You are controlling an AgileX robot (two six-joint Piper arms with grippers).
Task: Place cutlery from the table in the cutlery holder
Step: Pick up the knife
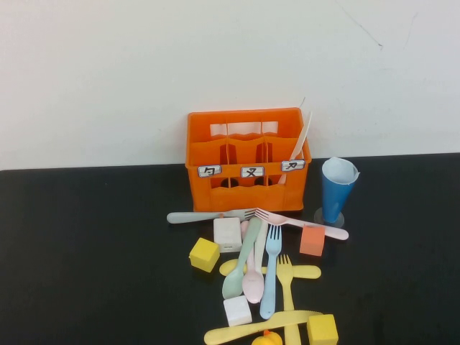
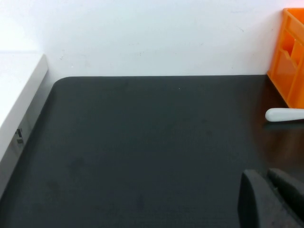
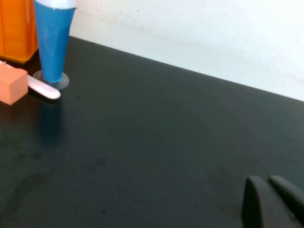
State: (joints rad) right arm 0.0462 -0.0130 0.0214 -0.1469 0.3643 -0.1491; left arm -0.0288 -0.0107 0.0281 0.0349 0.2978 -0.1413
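The left gripper (image 2: 270, 190) hangs high over bare table (image 1: 86, 244) on the left, well apart from the pile; its dark fingers lie pressed together, holding nothing.

Centre, at the far edge, stands the orange cutlery holder (image 1: 248, 162). One white piece (image 1: 302, 136) already leans in its right compartment — so the job looks barely begun. In front of it lie a pale fork (image 1: 208, 215) and a pink fork (image 1: 302, 224), tines meeting. Nearer sit a mint spoon (image 1: 241, 267), a pink spoon (image 1: 254, 277), a blue fork (image 1: 271, 273), a yellow fork (image 1: 287, 284), and a yellow knife (image 1: 259, 328), mixed with a white cube (image 1: 228, 233), yellow cube (image 1: 204, 254) and orange cube (image 1: 312, 241). A yellow spoon may lie under the heap; it is mostly hidden.

Right of the holder stands a blue cup (image 1: 336, 188). The right gripper (image 3: 273, 202) hovers over bare table on the right — fingers closed and empty.
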